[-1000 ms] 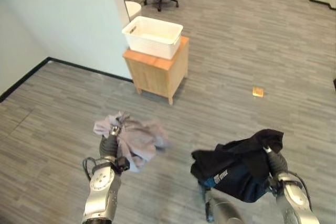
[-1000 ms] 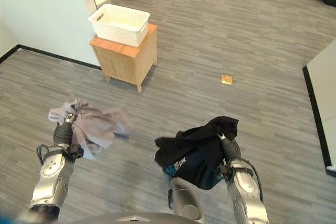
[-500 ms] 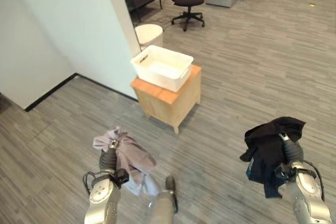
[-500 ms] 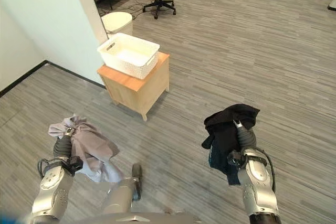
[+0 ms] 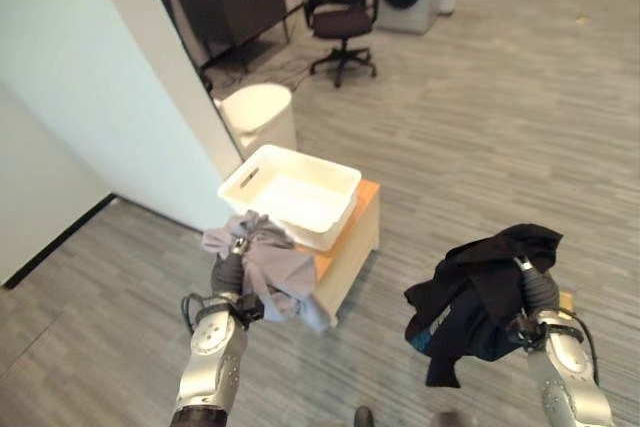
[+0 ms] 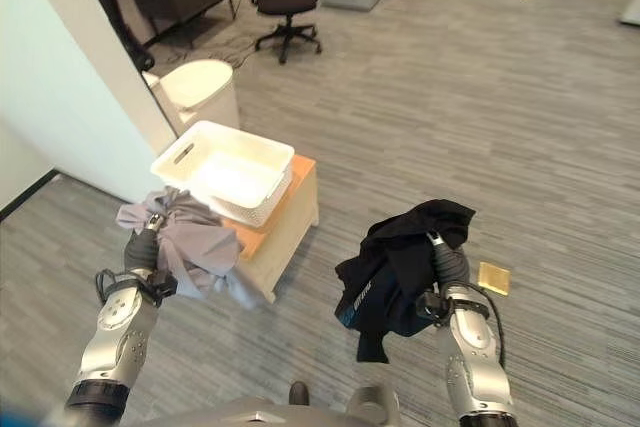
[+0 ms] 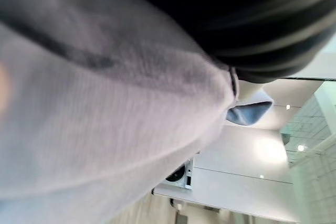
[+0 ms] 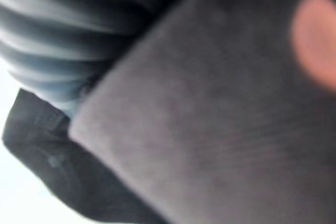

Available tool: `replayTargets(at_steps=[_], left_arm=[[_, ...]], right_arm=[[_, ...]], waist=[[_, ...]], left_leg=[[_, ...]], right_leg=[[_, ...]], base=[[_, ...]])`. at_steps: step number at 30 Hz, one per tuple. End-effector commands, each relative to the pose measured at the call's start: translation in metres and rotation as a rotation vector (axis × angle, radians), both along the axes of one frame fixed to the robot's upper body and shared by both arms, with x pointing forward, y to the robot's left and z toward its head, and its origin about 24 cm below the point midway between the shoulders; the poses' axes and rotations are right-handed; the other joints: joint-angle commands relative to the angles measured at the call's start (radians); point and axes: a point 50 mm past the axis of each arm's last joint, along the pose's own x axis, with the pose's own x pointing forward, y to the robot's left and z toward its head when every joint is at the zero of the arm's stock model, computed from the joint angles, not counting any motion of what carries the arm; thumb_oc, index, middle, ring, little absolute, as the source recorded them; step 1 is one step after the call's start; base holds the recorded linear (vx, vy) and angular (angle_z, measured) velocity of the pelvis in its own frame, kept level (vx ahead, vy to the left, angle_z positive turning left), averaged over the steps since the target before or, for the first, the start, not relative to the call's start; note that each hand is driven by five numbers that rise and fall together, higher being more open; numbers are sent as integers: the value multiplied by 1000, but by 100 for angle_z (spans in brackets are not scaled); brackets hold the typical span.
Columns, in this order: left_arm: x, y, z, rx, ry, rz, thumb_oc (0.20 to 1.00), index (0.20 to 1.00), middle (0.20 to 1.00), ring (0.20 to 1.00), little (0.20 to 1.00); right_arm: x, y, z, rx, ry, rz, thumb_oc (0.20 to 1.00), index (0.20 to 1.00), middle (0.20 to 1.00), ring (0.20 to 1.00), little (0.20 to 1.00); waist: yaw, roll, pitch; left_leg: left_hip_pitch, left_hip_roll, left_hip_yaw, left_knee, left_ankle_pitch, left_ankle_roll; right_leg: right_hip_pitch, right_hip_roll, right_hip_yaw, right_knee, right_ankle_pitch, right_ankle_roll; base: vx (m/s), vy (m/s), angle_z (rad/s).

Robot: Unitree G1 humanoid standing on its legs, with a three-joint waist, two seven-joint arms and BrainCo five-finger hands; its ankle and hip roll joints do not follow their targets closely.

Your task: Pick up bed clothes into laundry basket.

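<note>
Grey garment (image 5: 270,272), bunched and hanging from the left hand (image 5: 229,269), whose fingers are clamped in its folds; black garment (image 5: 480,297) likewise gripped by the right hand (image 5: 533,292). Both look soft, light and limp, best held by a gathered fold. White laundry basket (image 5: 292,193), apparently empty, on wooden stand (image 5: 350,242), far left.

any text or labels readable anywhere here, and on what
Black garment held up in the right hand: a short white print near its lower edge, too small and blurred to read.
Grey garment in the left hand: no print seen.
White laundry basket and wooden cabinet: no labels seen.
</note>
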Motion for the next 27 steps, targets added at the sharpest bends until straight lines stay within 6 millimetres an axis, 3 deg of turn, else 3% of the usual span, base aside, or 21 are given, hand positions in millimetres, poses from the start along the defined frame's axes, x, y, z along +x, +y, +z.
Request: replayTargets(at_steps=[1,2,3,4,5,6,11,14,15,17,18,19,20,21,22,24,25,26,27], left_arm=[[5,21,39,146,-153,-5,200,200,200,200,200],[10,16,38,142,-154,-21,200,200,200,200,200],[10,16,38,141,-156,-23,200,200,200,200,200],[5,16,36,136,-153,-23,200,200,200,200,200],[1,15,32,124,-140,-28,200,200,200,200,200],[1,15,31,123,-140,-28,200,200,200,200,200],[-26,21,10,88,-44,-27,200,200,200,200,200],[-40,25,2,100,10,-52,200,200,200,200,200],[-40,25,2,97,9,-48,200,200,200,200,200],[-46,21,-1,92,29,-91,200,200,200,200,200],[-48,21,1,105,29,-119,200,200,200,200,200],[-48,21,1,100,28,-112,200,200,200,200,200],[-50,22,3,122,33,-133,200,200,200,200,200],[-50,26,9,152,29,-143,200,200,200,200,200],[-50,27,9,153,32,-141,200,200,200,200,200],[-51,32,11,179,34,-133,200,200,200,200,200],[-51,32,11,175,33,-131,200,200,200,200,200],[-52,37,10,187,51,-120,200,200,200,200,200],[-52,36,9,180,48,-118,200,200,200,200,200]], right_arm=[[22,-23,49,-94,-230,-73,200,200,200,200,200],[22,-37,66,-138,-288,-113,200,200,200,200,200],[22,-37,66,-139,-289,-114,200,200,200,200,200],[26,-43,86,-204,-355,-112,200,200,200,200,200],[27,-49,95,-229,-378,-121,200,200,200,200,200],[27,-49,95,-230,-378,-121,200,200,200,200,200],[45,-66,140,-409,-443,-71,200,200,200,200,200],[72,-73,172,-581,-412,6,200,200,200,200,200],[73,-72,173,-583,-414,10,200,200,200,200,200],[98,-72,198,-712,-383,34,200,200,200,200,200],[112,-74,227,-818,-386,13,200,200,200,200,200],[115,-71,229,-820,-391,21,200,200,200,200,200],[124,-74,259,-901,-401,-39,200,200,200,200,200],[133,-78,313,-983,-438,-181,200,200,200,200,200],[136,-77,321,-1010,-433,-201,200,200,200,200,200],[136,-75,358,-1137,-408,-280,200,200,200,200,200],[137,-74,360,-1139,-410,-278,200,200,200,200,200],[135,-79,378,-1157,-378,-355,200,200,200,200,200],[136,-77,381,-1163,-384,-353,200,200,200,200,200]], waist=[[-9,-78,-4],[-28,-101,-8],[-29,-101,-6],[1,-126,-14],[10,-133,-20],[7,-132,-21],[62,-149,-44],[112,-163,-42],[106,-161,-42],[150,-173,-38],[176,-182,-33],[168,-178,-33],[196,-188,-27],[224,-197,-16],[231,-199,-11],[237,-202,-3],[235,-199,-3],[252,-213,1],[248,-208,2]], left_leg=[[-13,80,37,6,22,-155],[-4,62,-37,0,20,-153],[-3,61,-39,0,20,-153],[-1,60,-44,5,10,-150],[-4,57,-50,-2,13,-150],[-3,57,-53,-3,14,-149],[-17,64,-87,-11,21,-158],[-34,69,-118,-1,18,-170],[-35,69,-120,0,18,-171],[-46,68,-143,10,16,-178],[-54,67,-159,17,16,-182],[-47,69,-160,15,6,-181],[-56,70,-175,16,8,-185],[-77,68,-196,15,17,-189],[-84,67,-200,14,19,-190],[-108,65,-208,19,23,-193],[-109,65,-209,19,23,-193],[-122,64,-215,22,25,-195],[-124,63,-215,22,26,-195]], right_leg=[[136,51,139,-459,211,65],[123,105,282,-477,221,79],[124,104,280,-475,219,79],[148,75,234,-495,244,75],[165,71,220,-529,249,73],[168,70,217,-534,251,73],[233,68,149,-618,250,58],[245,65,110,-619,237,50],[245,65,108,-619,237,50],[255,66,80,-626,232,49],[261,68,63,-631,232,47],[269,70,61,-634,223,46],[271,73,45,-640,223,46],[267,75,26,-646,223,45],[262,76,22,-646,223,45],[247,76,15,-646,224,44],[246,76,14,-645,224,44],[240,77,6,-647,225,43],[238,77,6,-647,226,43]], base=[[317,-29,137],[320,-27,156],[232,-63,125],[154,-93,176],[158,-92,145],[104,-62,108],[101,-69,36],[70,-68,32],[69,-66,30],[77,-48,42],[91,-36,30],[90,-44,14],[74,-29,22],[28,-25,20],[9,-15,12],[-4,-7,24],[0,-1,26],[0,-1,8],[0,0,0]])
